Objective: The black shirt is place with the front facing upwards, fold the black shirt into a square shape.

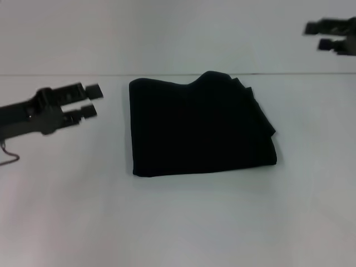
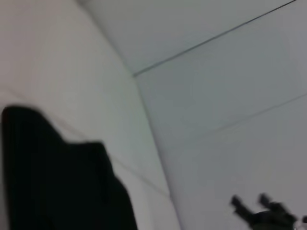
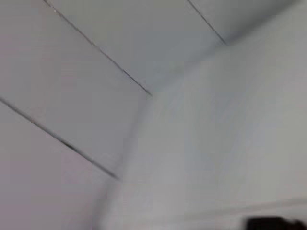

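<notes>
1. The black shirt (image 1: pixel 197 128) lies mid-table, already folded near-square, long axis across
2. Left gripper (image 1: pixel 90 100) hovers just beside its left edge, fingers apart, empty; right gripper (image 1: pixel 327 36) farther, apart

Plain black shirt (image 1: pixel 197 129) on white table (image 1: pixel 178 222); black left gripper (image 1: pixel 93 100).

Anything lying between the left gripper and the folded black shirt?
Nothing: the head view shows only bare white table between the left gripper and the black shirt. The two are apart.
</notes>
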### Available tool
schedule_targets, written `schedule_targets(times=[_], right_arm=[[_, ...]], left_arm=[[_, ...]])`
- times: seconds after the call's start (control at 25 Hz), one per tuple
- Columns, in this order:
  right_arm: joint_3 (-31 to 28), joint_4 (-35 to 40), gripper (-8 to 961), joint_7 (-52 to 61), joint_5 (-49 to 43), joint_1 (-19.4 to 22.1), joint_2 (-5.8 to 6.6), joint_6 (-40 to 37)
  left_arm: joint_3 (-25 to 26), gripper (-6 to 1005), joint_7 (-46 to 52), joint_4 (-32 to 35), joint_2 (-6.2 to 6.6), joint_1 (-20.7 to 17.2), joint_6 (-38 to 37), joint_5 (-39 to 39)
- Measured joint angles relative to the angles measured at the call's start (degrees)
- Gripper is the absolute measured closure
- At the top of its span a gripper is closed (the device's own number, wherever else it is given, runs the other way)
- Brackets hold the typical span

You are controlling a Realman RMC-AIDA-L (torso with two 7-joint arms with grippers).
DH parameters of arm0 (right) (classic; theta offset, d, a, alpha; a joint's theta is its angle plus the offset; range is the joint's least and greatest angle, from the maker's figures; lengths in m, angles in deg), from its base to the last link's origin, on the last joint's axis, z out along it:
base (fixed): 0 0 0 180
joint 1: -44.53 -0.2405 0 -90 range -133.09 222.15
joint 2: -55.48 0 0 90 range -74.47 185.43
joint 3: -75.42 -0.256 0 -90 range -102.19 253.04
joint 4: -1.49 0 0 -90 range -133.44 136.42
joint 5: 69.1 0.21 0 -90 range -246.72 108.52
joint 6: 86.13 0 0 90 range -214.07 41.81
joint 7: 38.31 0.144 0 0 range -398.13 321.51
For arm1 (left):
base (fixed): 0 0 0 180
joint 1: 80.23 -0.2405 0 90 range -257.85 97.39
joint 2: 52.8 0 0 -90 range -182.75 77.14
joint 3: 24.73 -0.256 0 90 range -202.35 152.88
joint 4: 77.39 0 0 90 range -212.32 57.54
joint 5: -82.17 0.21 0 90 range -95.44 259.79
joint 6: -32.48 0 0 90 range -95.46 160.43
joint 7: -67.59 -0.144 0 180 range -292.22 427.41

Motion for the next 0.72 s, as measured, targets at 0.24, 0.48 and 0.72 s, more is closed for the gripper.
schedule_targets(times=[0.24,0.48,0.72], right_arm=[[-4.40,-4.31,146,-4.79,12.06,7.58,3.48,-9.71],[-1.71,-6.43,145,-1.71,2.64,7.13,4.84,-5.80],[6.02,-7.06,37,3.29,-13.45,-4.14,2.77,3.59]], left_arm=[[-0.69,295,3.78,-1.08,-0.17,0.77,-1.80,4.77],[-0.55,295,3.85,-2.98,0.08,1.24,0.45,5.31],[-0.50,295,4.40,-2.80,0.25,1.67,1.11,5.03]])
